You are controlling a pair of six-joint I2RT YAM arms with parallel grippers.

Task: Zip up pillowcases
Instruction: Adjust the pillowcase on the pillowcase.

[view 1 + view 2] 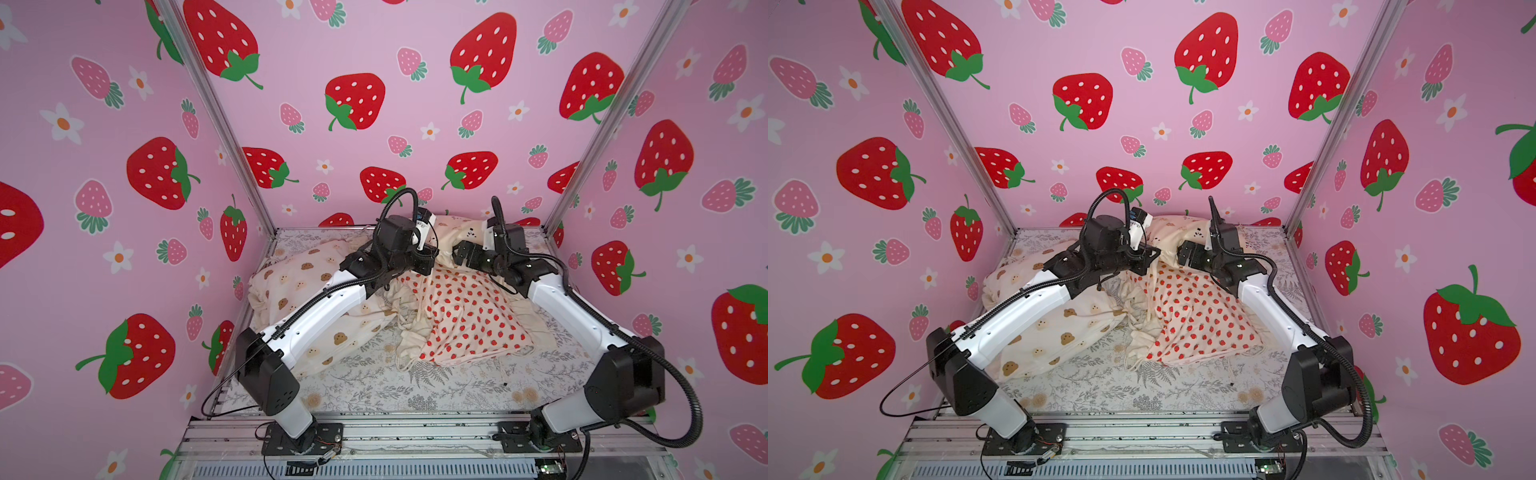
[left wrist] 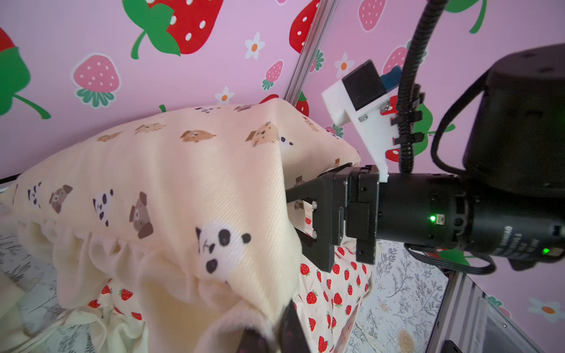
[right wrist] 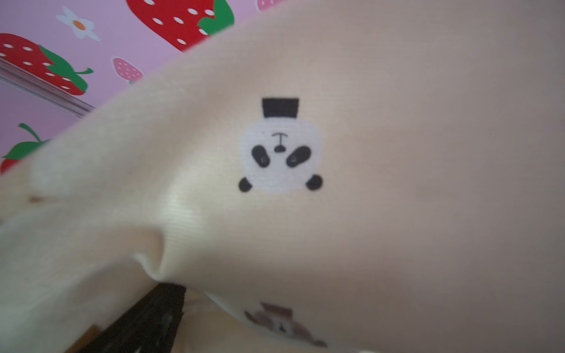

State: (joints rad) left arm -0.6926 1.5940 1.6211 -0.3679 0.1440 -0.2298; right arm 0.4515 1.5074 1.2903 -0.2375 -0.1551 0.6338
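Cream ribbed cloth, small bears and pandas: the bears-and-pandas pillowcase (image 2: pixel 171 183) lies at the far end of the grey fern-print sheet (image 1: pixel 415 386), close to the back wall (image 1: pixel 374 54), its near edge draped over the strawberry pillowcase (image 1: pixel 465 320). No zip or pull shows in any view. Left fingers (image 1: pixel 1149 258) are closed tight at the near corner, and cloth gathers toward them in the left wrist view, so this looks like a pinch of fabric. Right fingers (image 2: pixel 308 189) are spread fully and hold nothing, their tips hidden behind the hanging flap. Risks as I judge them: a pinch on loose cloth may slip, or drag the whole pillow forward. The right fingers could close on the wrong layer or catch the strawberry cloth beneath. The right wrist camera is smothered in fabric, so aiming there is near blind. The two sets of fingers sit near each other and could knock together. The bear-face pillowcase (image 1: pixel 307 291) lies under the left arm, which a sweep could snag.
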